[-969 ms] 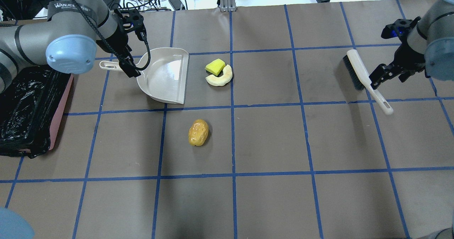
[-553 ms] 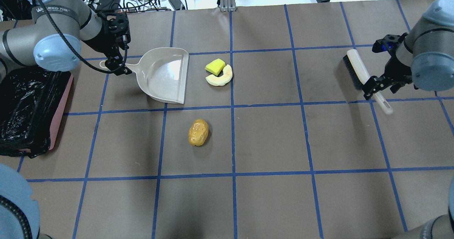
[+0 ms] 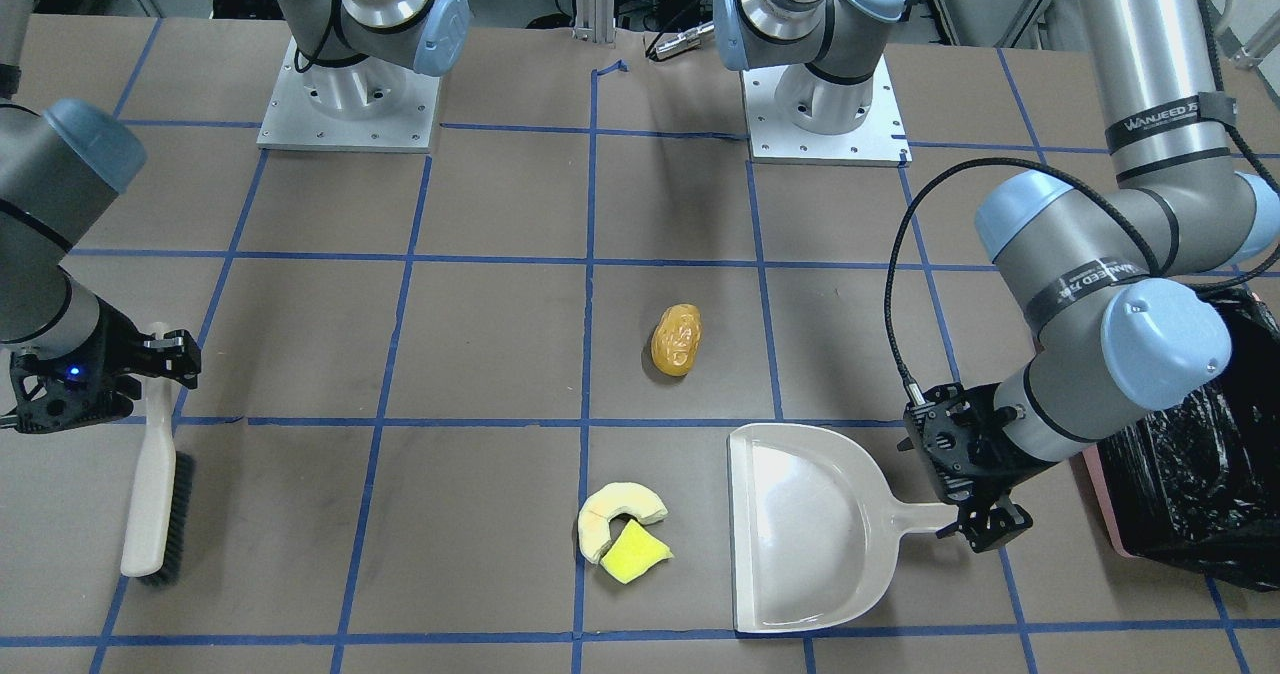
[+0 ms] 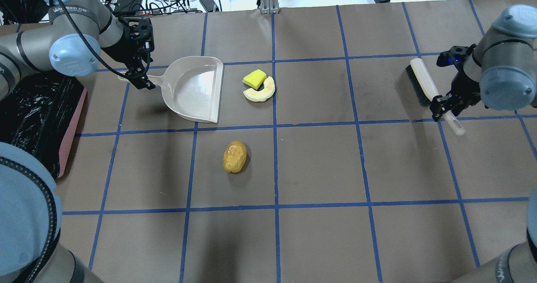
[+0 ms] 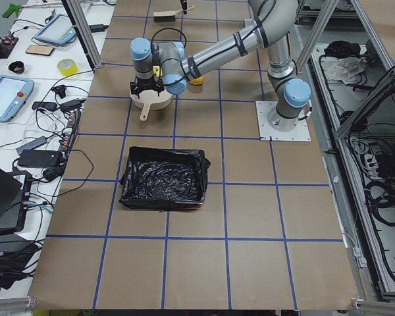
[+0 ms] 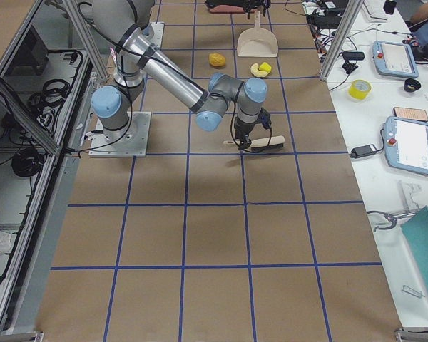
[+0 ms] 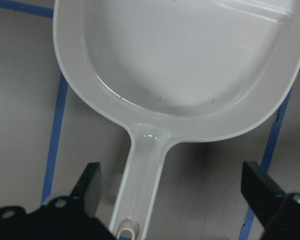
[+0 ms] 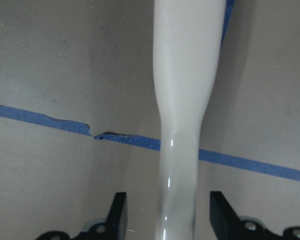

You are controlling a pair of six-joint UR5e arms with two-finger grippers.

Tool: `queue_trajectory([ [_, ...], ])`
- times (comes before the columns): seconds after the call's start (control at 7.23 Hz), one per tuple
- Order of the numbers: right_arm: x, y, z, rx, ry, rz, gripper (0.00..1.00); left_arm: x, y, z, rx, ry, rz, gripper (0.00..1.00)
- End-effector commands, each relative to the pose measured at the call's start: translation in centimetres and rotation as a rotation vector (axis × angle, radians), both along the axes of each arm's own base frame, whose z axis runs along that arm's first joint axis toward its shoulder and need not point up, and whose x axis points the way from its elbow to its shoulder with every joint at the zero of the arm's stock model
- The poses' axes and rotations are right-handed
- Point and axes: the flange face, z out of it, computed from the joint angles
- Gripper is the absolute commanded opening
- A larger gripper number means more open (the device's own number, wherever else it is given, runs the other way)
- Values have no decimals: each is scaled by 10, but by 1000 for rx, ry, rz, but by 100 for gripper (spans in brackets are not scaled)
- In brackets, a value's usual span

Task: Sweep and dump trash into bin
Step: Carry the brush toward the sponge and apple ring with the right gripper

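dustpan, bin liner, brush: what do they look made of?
Dustpan: off-white hard plastic, glossy, judging by the sheen. Bin liner: thin black plastic film, crinkled and shiny. Brush: smooth cream handle, probably plastic; dark bristles, material unclear.

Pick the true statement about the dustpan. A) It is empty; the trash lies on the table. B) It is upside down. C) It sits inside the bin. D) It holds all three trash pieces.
A: the dustpan is bare inside, and the lump, crescent and wedge lie on the table outside it.
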Motion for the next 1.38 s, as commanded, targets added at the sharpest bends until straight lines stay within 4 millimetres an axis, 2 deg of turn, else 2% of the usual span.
queue_trajectory([
  [0.0,-1,1,0,13,13,1,0,5,0,-18,39,-45,3,99],
  [0.14,-2,2,-1,20,22,2,0,5,-3,-23,40,-39,1,100],
  [0.42,-4,-2,13,-4,31,-12,0,4,-11,-39,40,-31,-6,100],
  [0.55,3,-5,26,-30,34,-11,0,4,-15,-46,25,-31,-9,100],
  [0.69,19,-10,31,-41,31,-25,0,4,-16,-54,30,-31,-12,100],
  [0.83,50,-14,30,-48,-10,-13,0,-3,-18,-57,18,-34,-26,100],
  [0.97,82,-15,30,-51,-25,-82,0,-14,-20,-62,9,-36,-56,100],
  [1.11,125,-15,31,-53,-16,-106,0,-27,-15,-68,19,-37,-79,100],
  [1.25,170,-12,32,-55,-11,-76,0,-28,-4,-72,32,-46,-130,100],
])
